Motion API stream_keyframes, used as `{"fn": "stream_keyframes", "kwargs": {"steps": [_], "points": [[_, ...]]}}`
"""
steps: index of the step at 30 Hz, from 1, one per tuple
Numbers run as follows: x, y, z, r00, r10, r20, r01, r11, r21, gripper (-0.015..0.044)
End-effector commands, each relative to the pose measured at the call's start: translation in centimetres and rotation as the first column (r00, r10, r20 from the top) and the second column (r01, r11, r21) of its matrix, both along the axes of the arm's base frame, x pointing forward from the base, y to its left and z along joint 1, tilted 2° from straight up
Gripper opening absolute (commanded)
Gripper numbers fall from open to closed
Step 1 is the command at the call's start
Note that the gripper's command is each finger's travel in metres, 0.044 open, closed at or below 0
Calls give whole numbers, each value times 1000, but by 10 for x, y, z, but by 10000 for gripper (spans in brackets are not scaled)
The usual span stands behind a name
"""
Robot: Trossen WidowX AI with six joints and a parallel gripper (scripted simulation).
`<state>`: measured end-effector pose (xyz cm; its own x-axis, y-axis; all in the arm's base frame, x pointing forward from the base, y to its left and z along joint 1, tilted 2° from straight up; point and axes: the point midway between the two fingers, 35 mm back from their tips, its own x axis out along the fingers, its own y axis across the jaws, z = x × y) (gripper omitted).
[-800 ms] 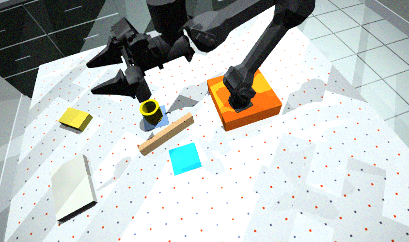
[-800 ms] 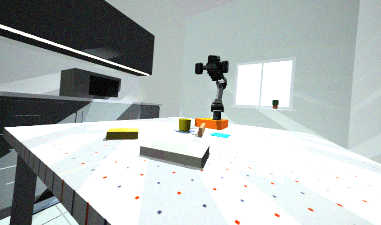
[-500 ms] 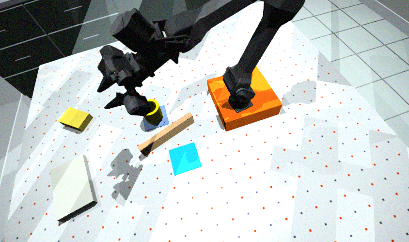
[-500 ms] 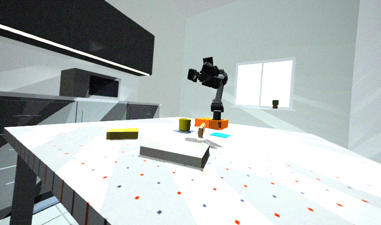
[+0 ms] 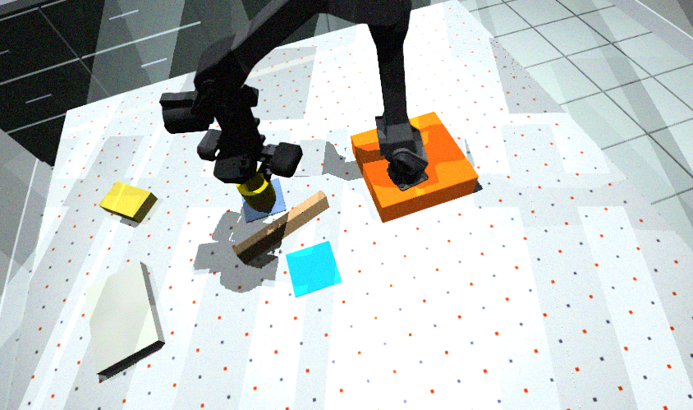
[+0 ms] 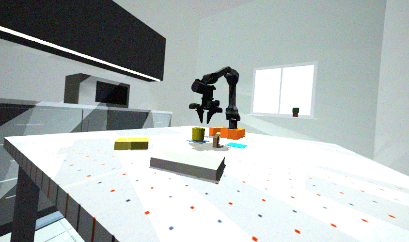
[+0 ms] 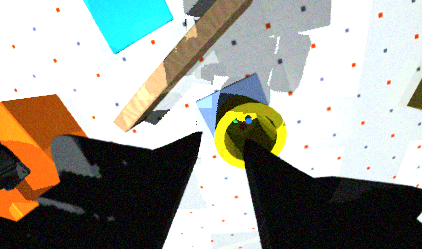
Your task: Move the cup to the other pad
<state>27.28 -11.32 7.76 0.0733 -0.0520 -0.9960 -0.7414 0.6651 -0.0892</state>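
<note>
The yellow cup point(image 5: 259, 196) point(image 6: 198, 134) point(image 7: 281, 135) stands upright on the blue pad point(image 5: 278, 191) point(image 6: 206, 141) point(image 7: 253, 87). Several small marbles point(image 7: 248, 120) show inside it in the wrist view. The cyan pad point(image 5: 313, 269) point(image 6: 236, 145) point(image 7: 130, 15) has nothing on it. My gripper point(image 6: 204, 123) point(image 7: 222, 140) points down above the cup, with its fingers apart and nothing between them. In the exterior view the fingertips are above the rim and a little to its right. In the wrist view the right fingertip overlaps the cup's opening. The fingertips are hidden in the top view.
A wooden bar point(image 5: 306, 213) point(image 6: 215, 140) point(image 7: 175, 65) lies between the two pads. The orange block point(image 5: 434, 193) point(image 6: 236, 134) point(image 7: 40, 115) is under the arm's base. A yellow block point(image 5: 125, 200) point(image 6: 131, 144) and a pale grey slab point(image 5: 122, 313) point(image 6: 183, 165) lie farther off.
</note>
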Motion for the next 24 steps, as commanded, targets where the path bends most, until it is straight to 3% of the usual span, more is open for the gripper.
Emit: {"fn": "stream_keyframes", "kwargs": {"steps": [1, 24], "points": [[-5, -5, -1, 997, 54, -63, -53, 998, 18, 167], [-2, -7, -29, 997, 54, -63, -53, 998, 18, 167]]}}
